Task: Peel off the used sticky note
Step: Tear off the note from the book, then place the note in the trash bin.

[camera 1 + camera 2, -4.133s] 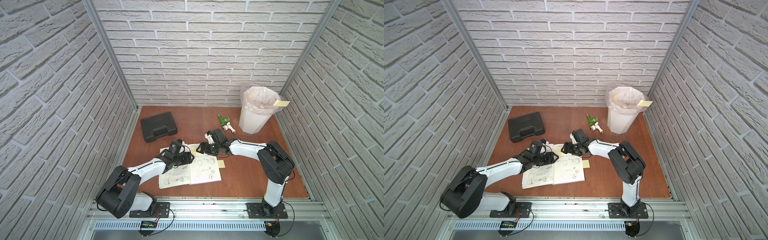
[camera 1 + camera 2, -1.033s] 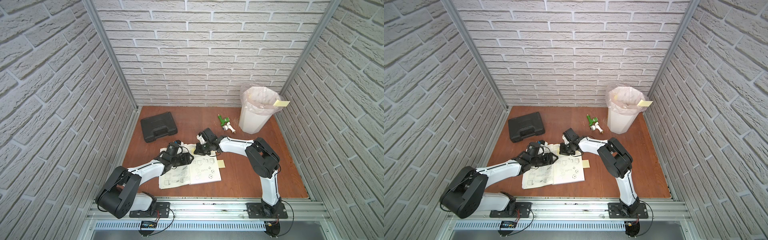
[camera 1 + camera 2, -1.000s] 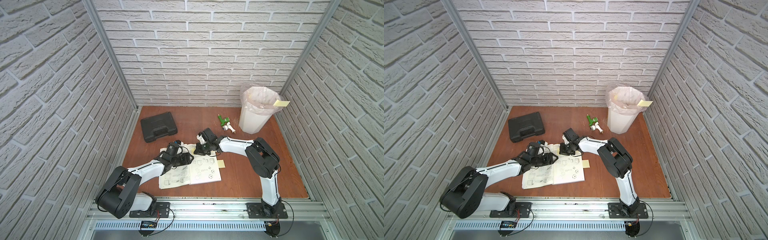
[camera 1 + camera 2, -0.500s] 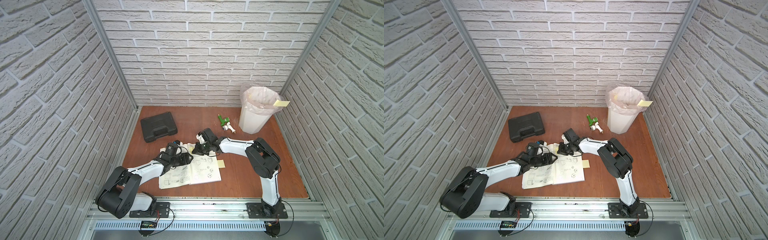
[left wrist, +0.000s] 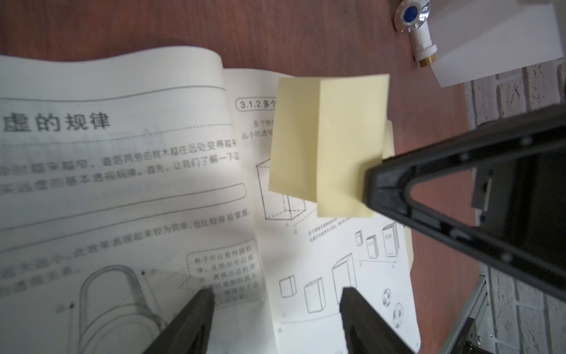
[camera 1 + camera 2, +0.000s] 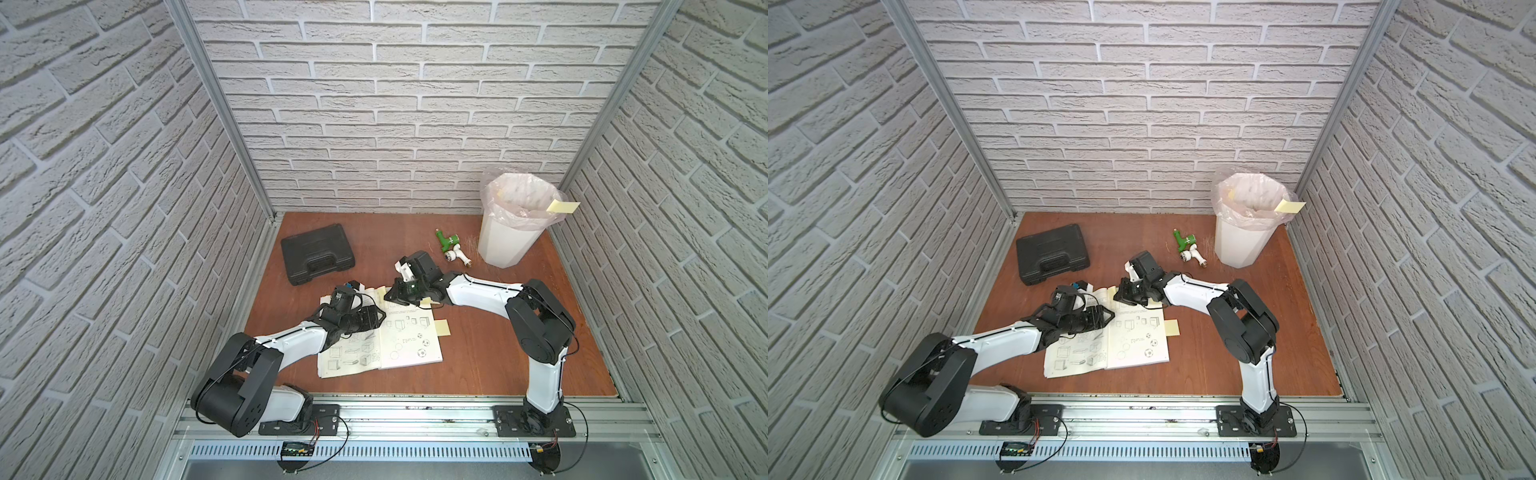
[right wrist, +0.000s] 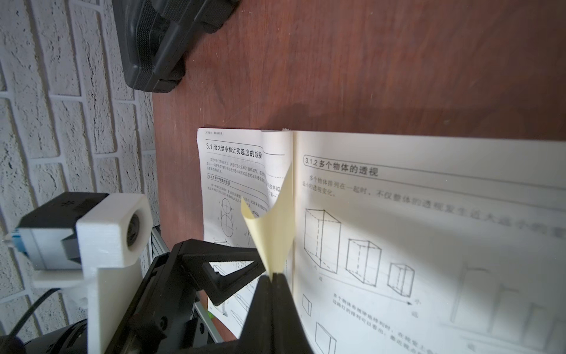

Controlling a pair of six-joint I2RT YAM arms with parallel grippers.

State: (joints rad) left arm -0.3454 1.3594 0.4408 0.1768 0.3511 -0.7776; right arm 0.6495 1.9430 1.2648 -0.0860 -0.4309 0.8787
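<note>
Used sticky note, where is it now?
In the right wrist view, the sticky note is pinched in the right end effector, curling above the booklet near its spine.

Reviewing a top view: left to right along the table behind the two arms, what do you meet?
black case → green tap fitting → white bin → yellow note on the bin's rim

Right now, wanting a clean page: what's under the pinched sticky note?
Under the sticky note: the booklet's page, cuboid drawings showing. In the left wrist view it hides part of the heading.
</note>
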